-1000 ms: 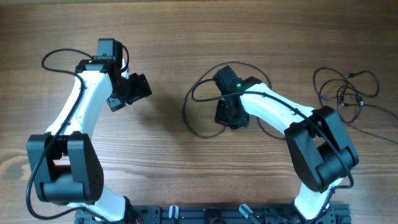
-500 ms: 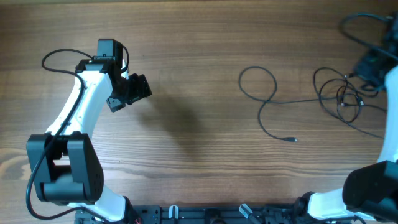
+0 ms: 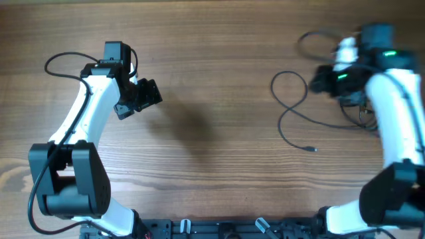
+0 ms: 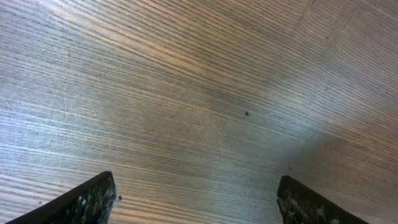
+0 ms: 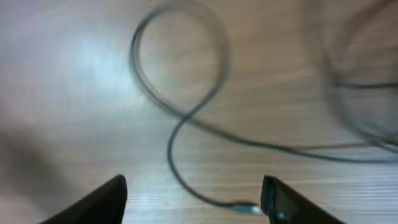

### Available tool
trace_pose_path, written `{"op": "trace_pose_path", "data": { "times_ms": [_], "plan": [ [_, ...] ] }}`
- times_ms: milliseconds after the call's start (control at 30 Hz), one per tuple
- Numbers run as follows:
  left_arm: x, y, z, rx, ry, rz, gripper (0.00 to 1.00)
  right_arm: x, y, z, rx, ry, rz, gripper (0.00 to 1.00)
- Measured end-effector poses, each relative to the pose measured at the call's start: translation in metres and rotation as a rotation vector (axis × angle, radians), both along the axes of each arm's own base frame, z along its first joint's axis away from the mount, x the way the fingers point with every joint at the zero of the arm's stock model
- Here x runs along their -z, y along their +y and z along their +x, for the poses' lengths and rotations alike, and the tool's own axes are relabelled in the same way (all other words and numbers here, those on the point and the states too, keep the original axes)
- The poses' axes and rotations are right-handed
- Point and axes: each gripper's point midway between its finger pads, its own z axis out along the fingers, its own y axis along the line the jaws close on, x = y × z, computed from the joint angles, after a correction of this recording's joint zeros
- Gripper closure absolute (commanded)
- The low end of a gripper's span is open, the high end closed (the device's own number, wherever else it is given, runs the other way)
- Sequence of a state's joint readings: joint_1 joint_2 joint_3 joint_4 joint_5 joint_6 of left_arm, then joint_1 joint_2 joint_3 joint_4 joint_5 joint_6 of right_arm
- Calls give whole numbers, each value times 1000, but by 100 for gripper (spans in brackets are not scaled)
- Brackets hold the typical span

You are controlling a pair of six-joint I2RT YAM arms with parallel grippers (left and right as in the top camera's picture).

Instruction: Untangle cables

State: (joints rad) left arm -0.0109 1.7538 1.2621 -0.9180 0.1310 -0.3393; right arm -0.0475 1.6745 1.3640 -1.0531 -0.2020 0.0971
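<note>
One thin black cable [image 3: 292,109] lies on the wood at mid right, a round loop at its top and a small plug [image 3: 312,149] at its lower end. More cables [image 3: 362,114] lie tangled further right, partly under my right arm. My right gripper [image 3: 320,79] hovers, blurred, beside the loop. In the right wrist view the gripper [image 5: 196,200] is open above the loop [image 5: 180,62], and the plug [image 5: 245,207] lies on the table near its right finger. My left gripper [image 3: 149,95] is far away on the left, open [image 4: 199,202] over bare wood.
The left arm's own thick black cable [image 3: 63,63] arcs at the far left. Blurred cable loops [image 5: 367,81] fill the right side of the right wrist view. A dark rail [image 3: 219,229] runs along the table's front edge.
My right gripper was shut on a cable at the table's middle, swung far right, and has come back left, open. The cable now lies loose at mid right. The left arm has not moved.
</note>
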Motion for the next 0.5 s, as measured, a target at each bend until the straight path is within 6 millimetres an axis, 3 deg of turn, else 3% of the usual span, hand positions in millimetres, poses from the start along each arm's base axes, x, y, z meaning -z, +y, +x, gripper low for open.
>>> {"op": "trace_pose_path", "data": {
  "times_ms": [100,133,233,333,433,500],
  "plan": [
    [0,0,0,0,2,-1,15,50,32,-5,-152,7,-79,27],
    [0,0,0,0,2,-1,15,62,37,5,-178,-37,-129,27],
    [0,0,-1,0,6,-1,15,80,46,17,-213,-71,-207,28],
    [0,0,-2,0,10,-1,15,104,42,20,-207,-36,-241,36],
    [0,0,-2,0,10,-1,15,123,38,16,-154,20,-256,52],
    [0,0,-2,0,10,-1,15,123,34,14,-98,33,-265,77]
  ]
}}
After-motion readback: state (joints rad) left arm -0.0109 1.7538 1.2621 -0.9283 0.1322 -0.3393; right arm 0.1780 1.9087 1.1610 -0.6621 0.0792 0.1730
